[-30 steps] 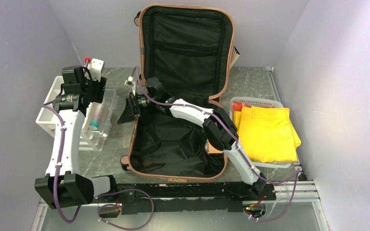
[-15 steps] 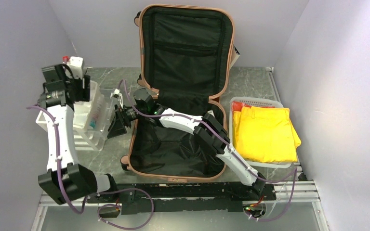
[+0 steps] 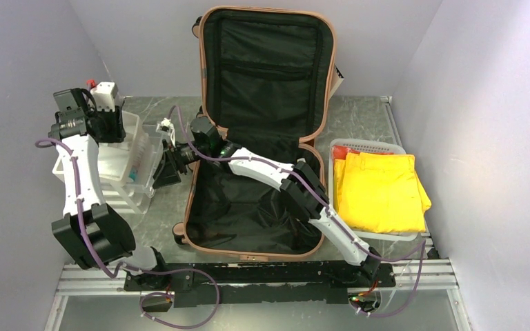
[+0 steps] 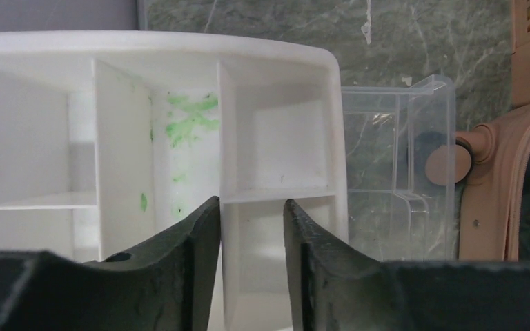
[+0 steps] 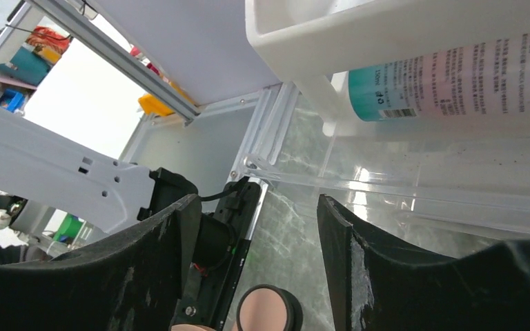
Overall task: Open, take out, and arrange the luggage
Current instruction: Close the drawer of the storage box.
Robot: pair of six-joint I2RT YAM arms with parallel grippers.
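Note:
The luggage (image 3: 188,207) is a salmon-pink suitcase lying open, its black-lined lid (image 3: 269,62) propped against the back wall. Its shell (image 4: 524,158) and a wheel (image 4: 448,163) show at the right of the left wrist view. My left gripper (image 3: 107,121) (image 4: 250,201) is over a white divided organizer (image 4: 179,62). It stands partly open, with one divider wall between the fingers and a gap at the right finger. My right gripper (image 3: 165,169) (image 5: 259,196) reaches out left of the suitcase, open and empty, just above a wheel (image 5: 266,310).
A clear plastic container (image 3: 145,165) (image 4: 400,138) holding a teal-and-pink labelled tube (image 5: 455,76) stands between the organizer (image 3: 65,169) and the suitcase. A white basket (image 3: 369,143) with a folded yellow garment (image 3: 379,189) is at the right. Walls close in on three sides.
My left arm swung left and back over the white organizer and its jaws narrowed. My right gripper moved a little farther left toward the clear container, jaws also narrower.

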